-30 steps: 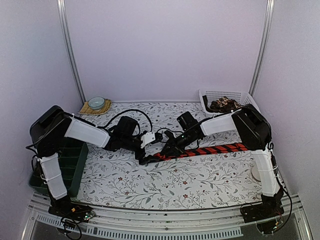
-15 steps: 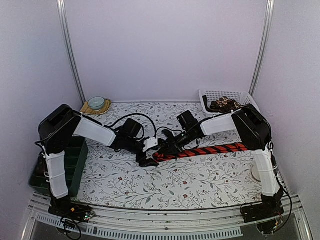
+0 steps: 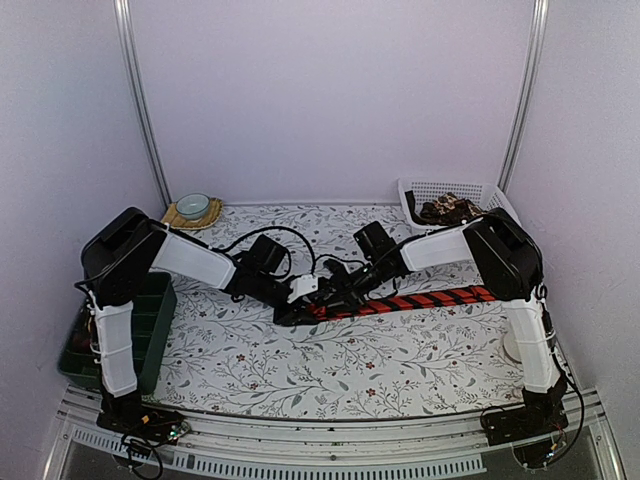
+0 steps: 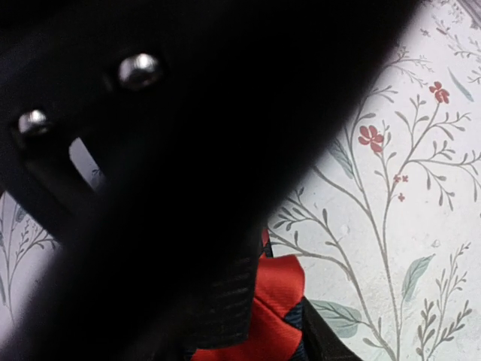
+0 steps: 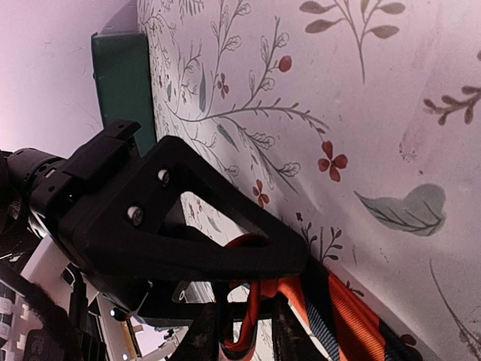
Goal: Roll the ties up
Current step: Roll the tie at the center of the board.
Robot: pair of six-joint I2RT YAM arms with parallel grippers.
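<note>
A red tie with black diagonal stripes lies flat across the mat, its left end folded up between both grippers. My left gripper is at that folded end. In the left wrist view a ribbed finger pad presses on the red fold, and a black finger with screws fills the upper left. My right gripper meets it from the right. In the right wrist view its jaws stand slightly apart around a loose red loop. The left finger lies over the tie.
A white basket at the back right holds brown-patterned ties. A green bin stands at the left edge, beside the left arm. A small bowl sits on a mat at the back left.
The left arm has lowered onto the tie's folded end and its jaws have narrowed. The right jaws have eased apart a little. The tie's long part has not moved.
</note>
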